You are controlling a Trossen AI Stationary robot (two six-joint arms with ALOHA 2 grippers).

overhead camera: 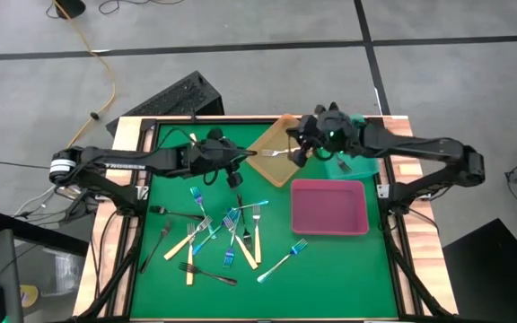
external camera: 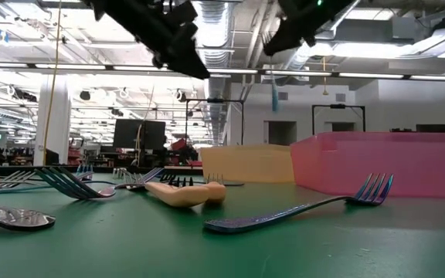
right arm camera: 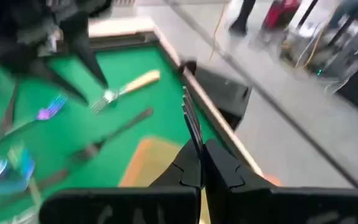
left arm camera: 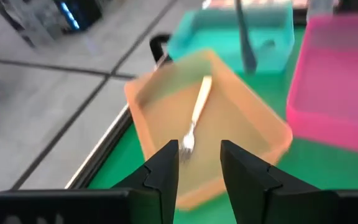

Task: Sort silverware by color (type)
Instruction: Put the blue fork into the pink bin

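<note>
From above, loose forks [overhead camera: 227, 235] are seen scattered on the green table [overhead camera: 330, 269]; one cream fork [overhead camera: 276, 152] lies in the orange tray [overhead camera: 267, 163]. The left gripper [left arm camera: 199, 163] is shown released and empty. A blue fork [right arm camera: 191, 121] is clenched by the right gripper [right arm camera: 202, 163].

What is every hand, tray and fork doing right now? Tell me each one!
left hand: open, empty, just left of the orange tray
right hand: shut on a thin blue fork
orange tray: holds one cream-handled fork
pink tray: empty
teal tray: mostly hidden, contents unclear
loose forks: lying mixed on the green mat
</note>
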